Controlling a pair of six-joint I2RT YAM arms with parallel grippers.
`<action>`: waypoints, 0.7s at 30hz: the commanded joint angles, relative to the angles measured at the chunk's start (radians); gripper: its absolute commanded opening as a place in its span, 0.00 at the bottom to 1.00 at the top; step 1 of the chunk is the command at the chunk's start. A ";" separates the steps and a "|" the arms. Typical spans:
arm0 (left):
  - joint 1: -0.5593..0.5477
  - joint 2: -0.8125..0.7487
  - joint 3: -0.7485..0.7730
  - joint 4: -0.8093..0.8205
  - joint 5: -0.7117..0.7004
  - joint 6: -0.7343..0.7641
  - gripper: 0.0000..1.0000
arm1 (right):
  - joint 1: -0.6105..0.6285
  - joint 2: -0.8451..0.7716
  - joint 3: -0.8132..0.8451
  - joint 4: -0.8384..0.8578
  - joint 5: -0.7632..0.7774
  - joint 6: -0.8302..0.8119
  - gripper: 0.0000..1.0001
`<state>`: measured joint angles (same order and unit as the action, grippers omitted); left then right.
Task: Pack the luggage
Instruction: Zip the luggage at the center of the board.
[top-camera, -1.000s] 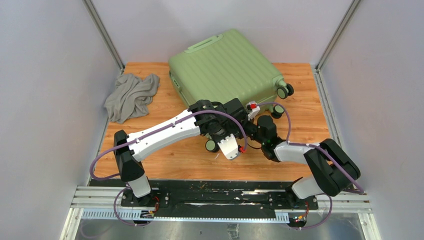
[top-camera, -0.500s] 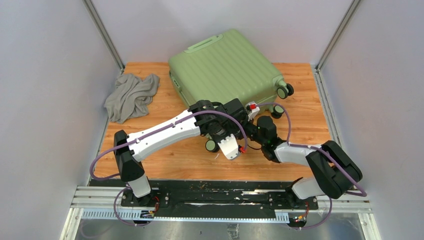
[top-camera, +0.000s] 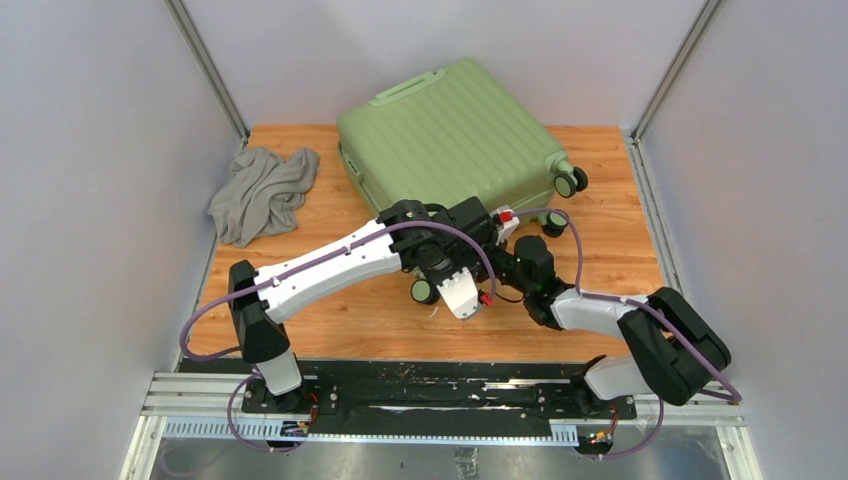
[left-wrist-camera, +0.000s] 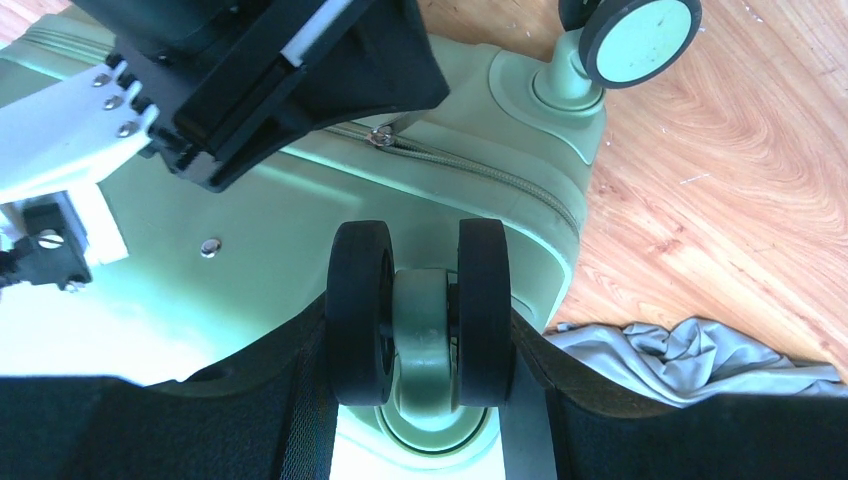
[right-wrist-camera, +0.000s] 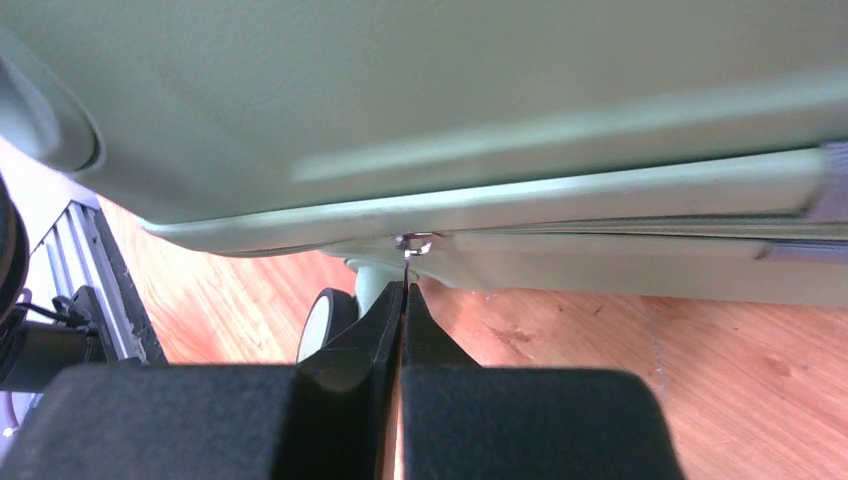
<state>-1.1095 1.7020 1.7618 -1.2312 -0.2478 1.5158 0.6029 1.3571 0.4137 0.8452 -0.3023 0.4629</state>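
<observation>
Luggage (top-camera: 450, 130) shut; end effectors: R (right-wrist-camera: 403, 295) pinching zip pull (right-wrist-camera: 412, 243); L (left-wrist-camera: 420, 400) prob. gripping wheel (left-wrist-camera: 362, 300)

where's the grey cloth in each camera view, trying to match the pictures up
Top external: the grey cloth lies crumpled at the left, apart from the luggage.
Left wrist: the grey cloth shows low on the right, past the luggage's corner.
Right wrist: not in it.
Shared landmark: the luggage's light-green shell, in all three views.
</observation>
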 joint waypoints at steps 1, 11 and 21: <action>-0.040 -0.044 0.125 0.139 -0.088 0.123 0.00 | 0.065 -0.001 0.016 0.047 0.000 -0.030 0.00; -0.041 -0.021 0.174 0.138 -0.052 0.068 0.00 | 0.178 -0.026 -0.009 0.196 0.010 0.018 0.00; -0.041 0.010 0.235 0.141 -0.027 -0.015 0.00 | 0.202 0.024 -0.007 0.378 -0.061 0.172 0.00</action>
<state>-1.1145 1.7355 1.8648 -1.3022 -0.2317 1.4612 0.7307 1.3788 0.3958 0.9825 -0.1913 0.5484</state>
